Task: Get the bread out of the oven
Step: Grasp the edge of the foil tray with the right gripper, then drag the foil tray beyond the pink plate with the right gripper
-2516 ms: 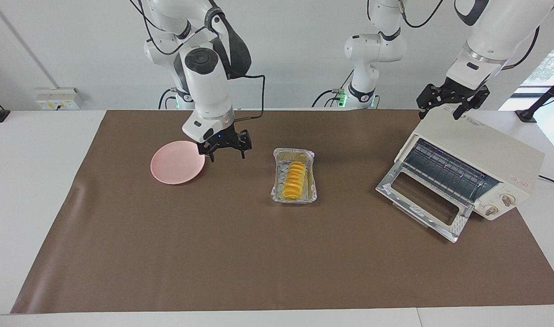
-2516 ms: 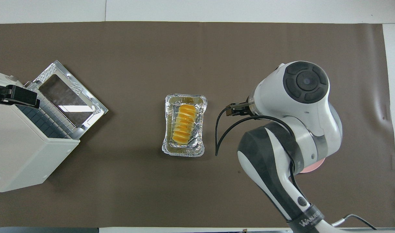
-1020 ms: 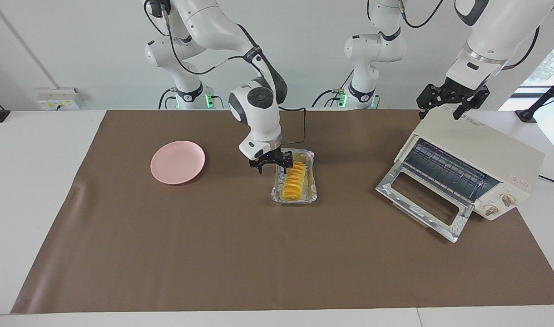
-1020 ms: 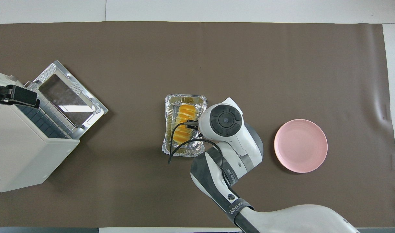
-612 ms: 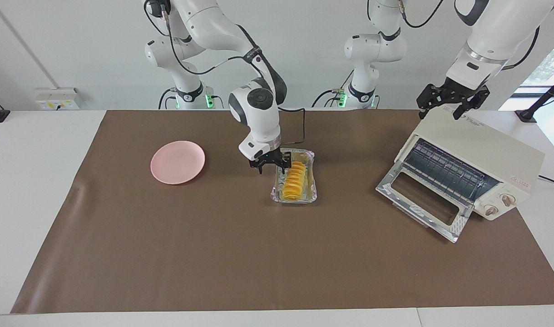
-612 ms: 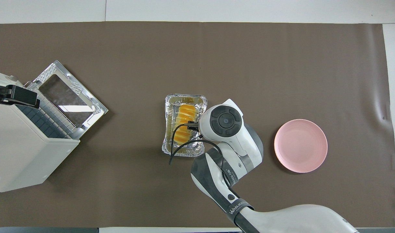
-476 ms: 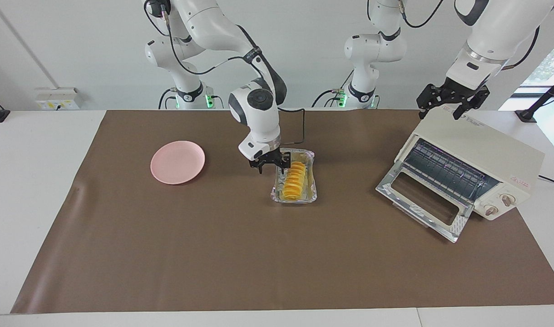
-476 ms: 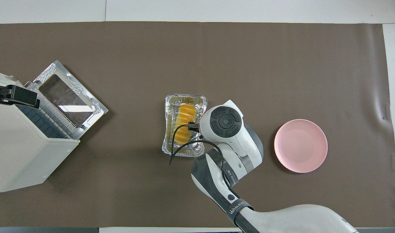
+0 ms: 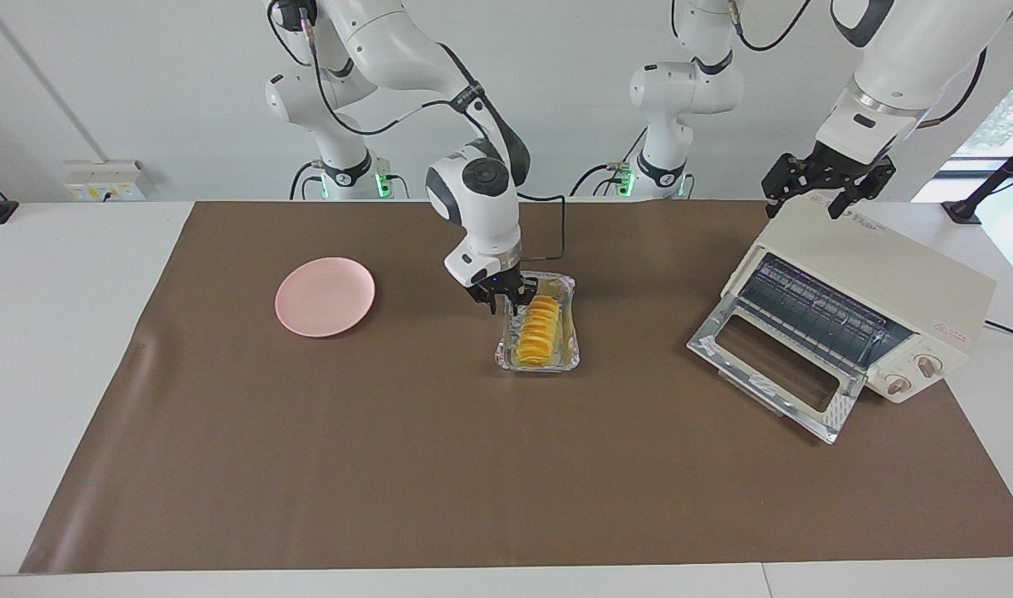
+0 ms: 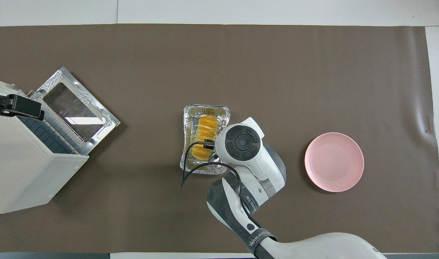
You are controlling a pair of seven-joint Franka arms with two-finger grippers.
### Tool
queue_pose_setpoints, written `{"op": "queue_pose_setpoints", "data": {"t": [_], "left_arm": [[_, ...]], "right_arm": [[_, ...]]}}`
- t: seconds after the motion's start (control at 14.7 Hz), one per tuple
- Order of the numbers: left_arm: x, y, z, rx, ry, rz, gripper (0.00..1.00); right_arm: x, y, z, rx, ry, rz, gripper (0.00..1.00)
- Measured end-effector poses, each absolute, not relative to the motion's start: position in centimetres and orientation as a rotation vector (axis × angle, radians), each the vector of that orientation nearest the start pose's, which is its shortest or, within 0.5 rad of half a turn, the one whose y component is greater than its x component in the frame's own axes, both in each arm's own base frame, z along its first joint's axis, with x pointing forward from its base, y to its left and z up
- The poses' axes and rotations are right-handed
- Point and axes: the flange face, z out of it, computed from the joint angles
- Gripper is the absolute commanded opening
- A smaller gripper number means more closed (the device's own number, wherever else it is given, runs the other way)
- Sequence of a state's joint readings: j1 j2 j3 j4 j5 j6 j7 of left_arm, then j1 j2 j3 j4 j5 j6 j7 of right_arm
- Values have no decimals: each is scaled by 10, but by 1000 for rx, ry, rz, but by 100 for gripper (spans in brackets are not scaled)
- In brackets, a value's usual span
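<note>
The bread (image 9: 537,332) is a golden-yellow ridged loaf lying in a crinkled foil tray (image 9: 569,359) on the brown mat, in the middle of the table; it also shows in the overhead view (image 10: 206,126). The cream-white oven (image 9: 876,270) stands at the left arm's end with its glass door (image 9: 772,365) dropped open and its rack bare. My right gripper (image 9: 502,306) is closing, low over the tray's edge nearest the robots, beside the loaf's end. My left gripper (image 9: 809,203) is open and waits over the oven's top.
A pink plate (image 9: 325,296) lies on the mat toward the right arm's end, beside the tray. The brown mat (image 9: 473,465) covers most of the table. In the overhead view the right arm's wrist (image 10: 241,142) covers part of the tray (image 10: 206,108).
The right gripper moved from over the mat between plate and tray to the foil tray, then shifted a little closer to the loaf and turned. The left arm, oven and bread have not moved.
</note>
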State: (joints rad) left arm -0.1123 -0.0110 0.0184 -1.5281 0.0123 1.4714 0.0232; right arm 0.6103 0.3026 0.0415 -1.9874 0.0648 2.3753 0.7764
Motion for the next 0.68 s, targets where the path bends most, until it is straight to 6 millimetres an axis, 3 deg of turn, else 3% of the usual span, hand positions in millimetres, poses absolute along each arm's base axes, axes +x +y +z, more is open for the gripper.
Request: {"op": "queue_pose_setpoints", "data": {"t": [0.41,0.54,0.68], "left_arm": [[539,-49,642,-3122,182,71,100],[539,-49,642,-3122,182,71,100],[539,-49,642,-3122,182,71,100]], "right_arm": [[497,361,326,-3021,291,-62,0],[514,340,341,-3004,316,-99,0],[540,302,368,-2996,324,-133,0]]}}
